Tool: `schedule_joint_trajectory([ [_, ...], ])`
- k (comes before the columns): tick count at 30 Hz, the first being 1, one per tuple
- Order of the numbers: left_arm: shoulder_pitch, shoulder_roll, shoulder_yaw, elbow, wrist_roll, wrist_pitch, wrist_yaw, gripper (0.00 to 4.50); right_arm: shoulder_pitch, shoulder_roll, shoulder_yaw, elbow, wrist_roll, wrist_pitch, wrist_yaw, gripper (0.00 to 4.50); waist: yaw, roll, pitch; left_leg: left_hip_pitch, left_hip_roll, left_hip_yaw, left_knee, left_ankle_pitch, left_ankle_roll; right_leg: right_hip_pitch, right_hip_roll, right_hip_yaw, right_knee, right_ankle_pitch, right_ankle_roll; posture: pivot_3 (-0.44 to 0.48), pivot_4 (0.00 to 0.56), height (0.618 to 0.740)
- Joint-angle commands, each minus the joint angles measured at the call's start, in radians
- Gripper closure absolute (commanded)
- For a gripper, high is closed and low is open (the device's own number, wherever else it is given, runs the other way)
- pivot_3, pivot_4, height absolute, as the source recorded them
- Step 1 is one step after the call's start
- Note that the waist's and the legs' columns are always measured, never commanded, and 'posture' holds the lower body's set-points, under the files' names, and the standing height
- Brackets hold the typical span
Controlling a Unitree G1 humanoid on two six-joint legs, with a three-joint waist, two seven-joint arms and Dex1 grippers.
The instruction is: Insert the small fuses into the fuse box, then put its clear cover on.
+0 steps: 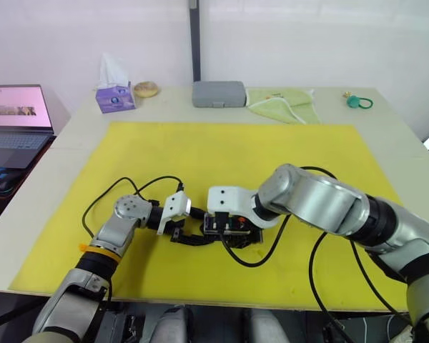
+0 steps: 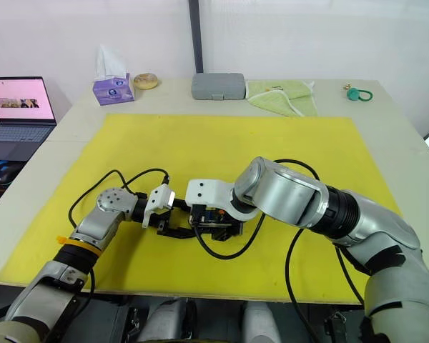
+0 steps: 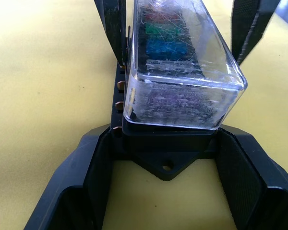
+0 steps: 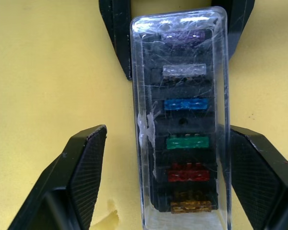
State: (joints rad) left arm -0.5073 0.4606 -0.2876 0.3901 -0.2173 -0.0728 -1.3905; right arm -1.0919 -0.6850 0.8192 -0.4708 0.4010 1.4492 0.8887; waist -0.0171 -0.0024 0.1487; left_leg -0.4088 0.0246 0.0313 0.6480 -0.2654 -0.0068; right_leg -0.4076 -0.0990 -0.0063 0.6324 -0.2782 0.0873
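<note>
Under scratched clear cover [image 4: 182, 120], six coloured fuses [image 4: 186, 143] seated

No readable text, labels or numbers; laptop screen [image 1: 16, 108] illegible.

Lab bench; yellow mat [image 1: 229, 153], laptop [image 1: 16, 118], white walls.

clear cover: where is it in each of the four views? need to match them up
Left eye view: hidden between the two claws, low centre of the yellow mat.
Right eye view: same, hidden there.
Left wrist view: clear cover upper centre, sitting on the fuse box.
Right wrist view: cover runs down the centre over six fuses.
Shared landmark: yellow mat.
</note>
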Motion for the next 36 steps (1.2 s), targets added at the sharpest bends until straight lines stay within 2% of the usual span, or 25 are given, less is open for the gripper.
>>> schedule_joint_trajectory([
  [1, 0.029, 0.014, -0.032, 0.068, 0.067, 0.021, 0.018, 1.95, -0.022, 0.014, -0.032, -0.015, 0.024, 0.005, -0.002, 0.65, 0.000, 0.000, 0.000, 0.000, 0.000, 0.000, 0.000, 0.000, 0.000, 0.000, 0.000, 0.000, 0.000, 0.000, 0.000, 0.000, 0.150, 0.737],
  [31, 0.023, 0.020, -0.027, 0.070, 0.065, 0.030, 0.015, 1.95, -0.036, 0.022, -0.120, -0.016, 0.034, -0.051, -0.029, 0.65, 0.000, 0.000, 0.000, 0.000, 0.000, 0.000, -0.001, 0.000, 0.000, 0.000, 0.000, 0.000, -0.001, 0.000, 0.000, 0.000, 0.150, 0.737],
  [34, 0.025, 0.023, -0.026, 0.068, 0.065, 0.030, 0.016, 1.95, -0.026, 0.001, -0.147, -0.035, 0.033, -0.079, -0.021, 0.65, 0.000, 0.000, 0.000, 0.000, 0.000, 0.000, -0.001, 0.000, 0.000, 0.000, -0.001, 0.000, -0.001, 0.000, 0.000, 0.000, 0.150, 0.737],
  [36, 0.025, 0.024, -0.023, 0.067, 0.063, 0.033, 0.017, 1.95, 0.009, -0.016, -0.210, -0.060, 0.048, -0.133, -0.004, 0.65, 0.001, 0.000, 0.000, 0.000, 0.000, 0.000, -0.001, 0.000, 0.000, 0.000, -0.001, 0.000, -0.002, 0.000, 0.000, 0.000, 0.150, 0.737],
])
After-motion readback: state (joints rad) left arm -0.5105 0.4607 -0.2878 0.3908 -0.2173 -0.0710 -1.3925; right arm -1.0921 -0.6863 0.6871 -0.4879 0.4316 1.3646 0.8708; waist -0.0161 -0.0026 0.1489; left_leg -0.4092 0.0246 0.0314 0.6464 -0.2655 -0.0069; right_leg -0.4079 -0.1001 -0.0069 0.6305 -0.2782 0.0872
